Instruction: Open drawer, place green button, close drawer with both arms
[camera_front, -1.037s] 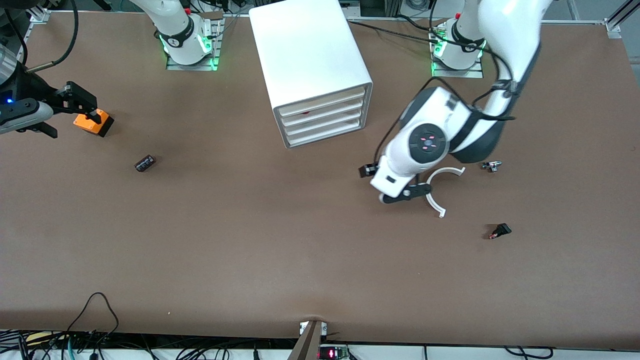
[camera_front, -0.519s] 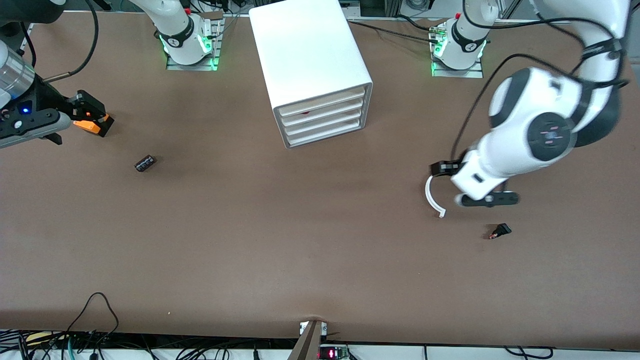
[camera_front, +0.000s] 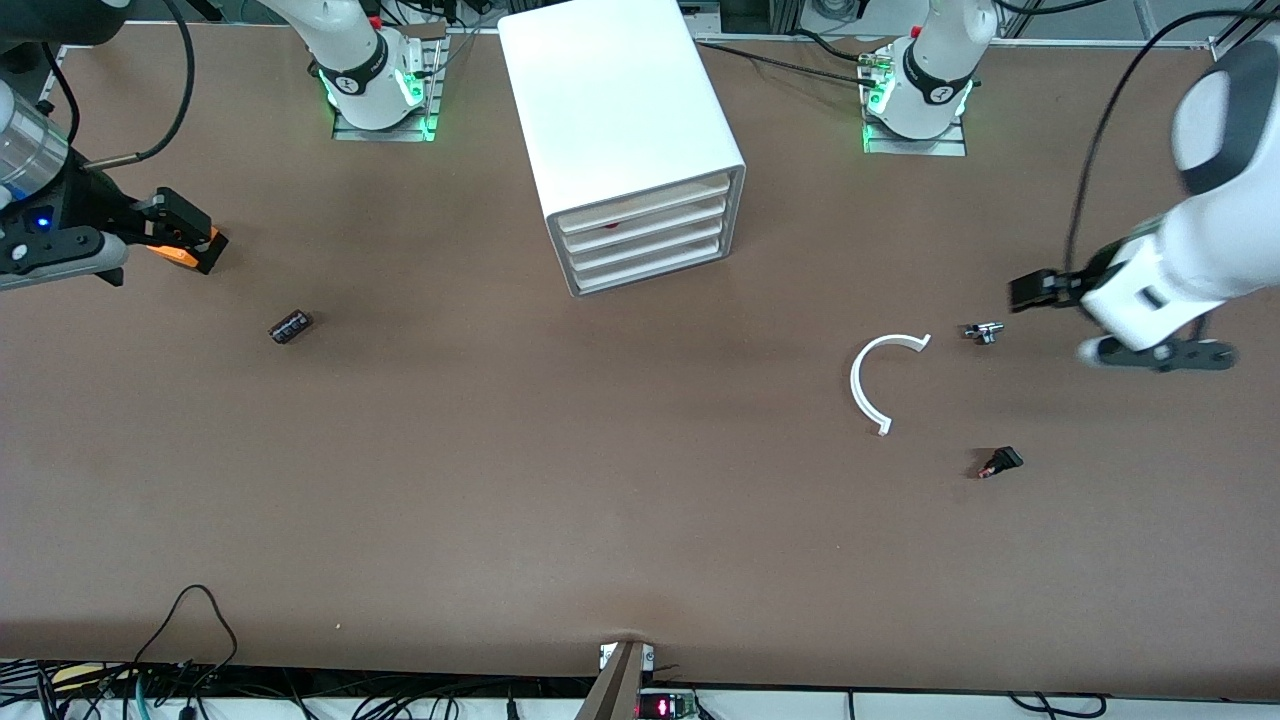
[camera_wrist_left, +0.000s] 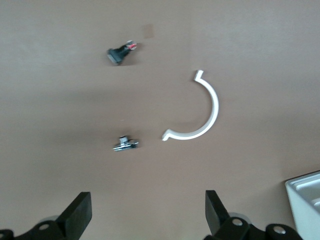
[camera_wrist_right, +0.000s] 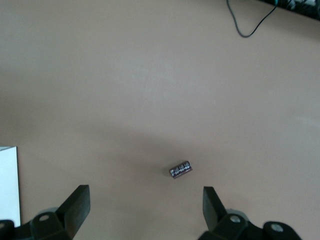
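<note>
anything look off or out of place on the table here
The drawer cabinet sits skewed to the table's edges, all its drawers shut, with something red showing in a slot. No green-capped button shows anywhere. Small parts lie scattered: a white half-ring, a metal piece, a black plug, a ribbed cylinder. Nothing looks broken.

You get even, soft overhead light across the brown matte table (camera_front: 500, 480), with no glare. The white four-drawer plastic cabinet (camera_front: 620, 110) casts only a faint shadow. The left arm's white forearm (camera_front: 1190, 260) looks motion-smeared. The left wrist view is slightly soft; the white curved plastic half-ring (camera_wrist_left: 202, 117) blurs.
</note>
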